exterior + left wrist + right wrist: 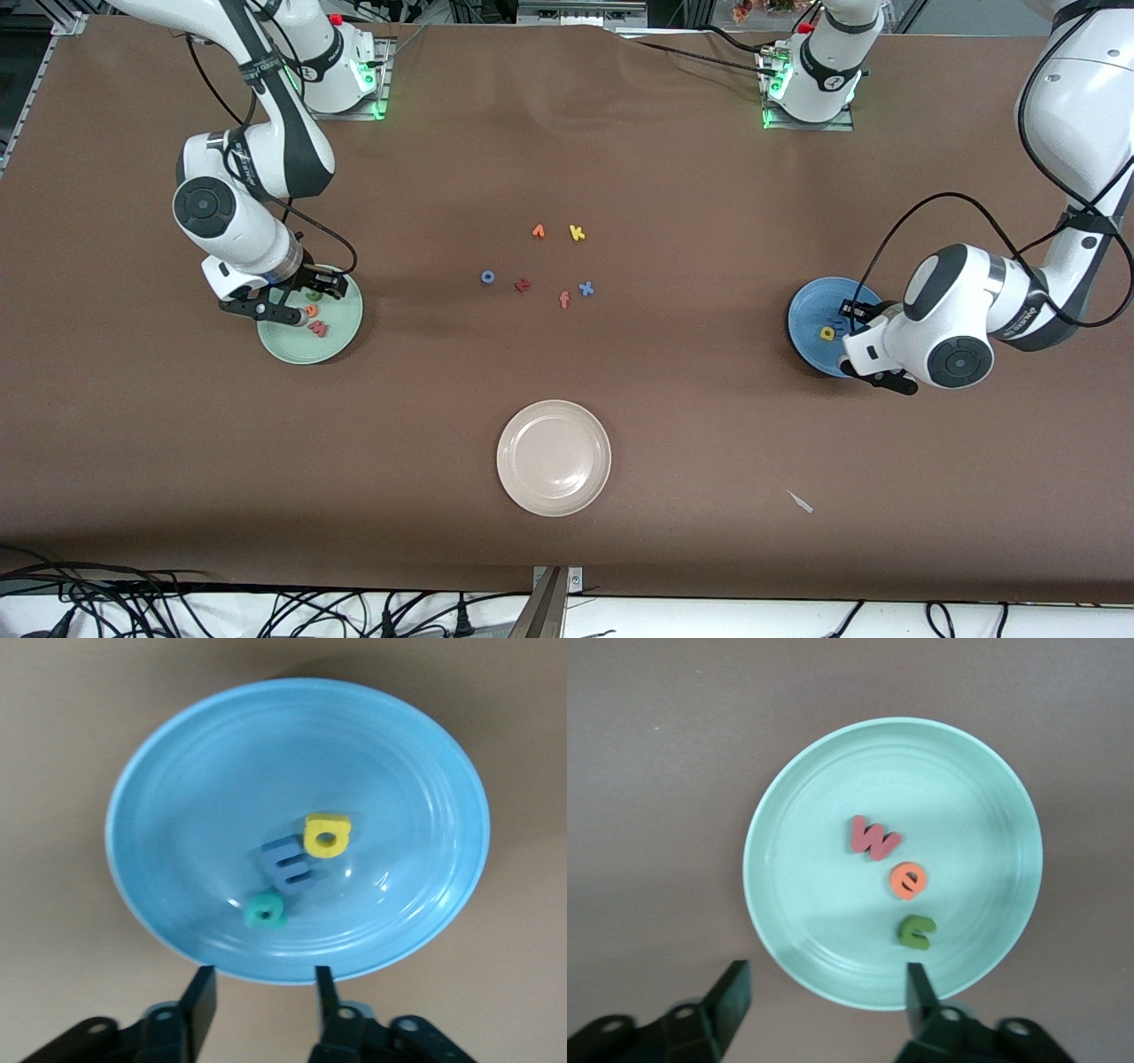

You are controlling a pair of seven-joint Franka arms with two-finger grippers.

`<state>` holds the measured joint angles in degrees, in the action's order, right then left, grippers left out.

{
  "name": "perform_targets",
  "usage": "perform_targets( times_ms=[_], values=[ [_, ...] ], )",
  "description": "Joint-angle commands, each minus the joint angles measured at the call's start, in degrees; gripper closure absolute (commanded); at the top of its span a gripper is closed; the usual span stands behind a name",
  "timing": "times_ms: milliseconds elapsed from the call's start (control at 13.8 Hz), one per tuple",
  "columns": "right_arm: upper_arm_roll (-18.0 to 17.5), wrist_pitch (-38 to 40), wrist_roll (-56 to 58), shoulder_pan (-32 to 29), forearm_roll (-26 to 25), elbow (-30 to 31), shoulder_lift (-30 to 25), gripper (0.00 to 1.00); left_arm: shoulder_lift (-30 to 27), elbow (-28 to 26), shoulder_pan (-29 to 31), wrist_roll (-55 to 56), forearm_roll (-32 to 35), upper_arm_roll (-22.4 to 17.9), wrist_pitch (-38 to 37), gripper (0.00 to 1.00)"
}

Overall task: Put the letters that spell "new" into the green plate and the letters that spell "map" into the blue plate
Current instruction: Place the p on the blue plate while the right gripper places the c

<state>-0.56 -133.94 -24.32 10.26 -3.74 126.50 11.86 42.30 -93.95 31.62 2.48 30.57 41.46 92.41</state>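
Note:
The green plate point(341, 341) point(797, 815) lies toward the right arm's end of the table. In it rest the salmon-pink w point(873, 840) point(319, 329), the orange e point(908, 880) point(311, 310) and the green n point(917, 930). My right gripper point(297, 297) point(827, 981) hangs open over the plate's rim, holding nothing. Toward the left arm's end lies the blue plate point(811, 306) point(177, 771), holding the yellow p point(327, 835) point(827, 333), the blue m point(288, 865) and the teal a point(265, 911). Above its rim my left gripper point(864, 346) point(263, 981) is open and empty.
Loose letters lie mid-table: an orange one point(538, 231), yellow k point(577, 233), blue o point(487, 277), a dark red one point(523, 284), orange f point(564, 299), blue x point(586, 288). A cream-white plate point(554, 457) sits nearer the front camera, with a white scrap point(800, 501) beside it.

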Motion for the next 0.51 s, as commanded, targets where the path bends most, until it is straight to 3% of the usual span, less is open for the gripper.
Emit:
perform_targets(
  times_ms=[0,363,435],
  values=[
    [-0.41,4.98,0.06,-0.24,2.24,-1.94,-3.60,0.00,-1.26,7.26,-0.07,-1.42,0.64,0.20,-7.57,0.00],
    [-1.46,23.86,2.07,-0.15,2.86,-18.71,-5.79,0.00,-3.71,11.76,1.07,-0.63,-0.06,-0.06,-11.20,0.00],
    [-1.46,26.77,4.60,-0.15,3.21,-21.97,-6.49,0.00,-7.54,10.55,0.64,-0.28,-1.72,-1.71,-10.59,0.00]
  ],
)
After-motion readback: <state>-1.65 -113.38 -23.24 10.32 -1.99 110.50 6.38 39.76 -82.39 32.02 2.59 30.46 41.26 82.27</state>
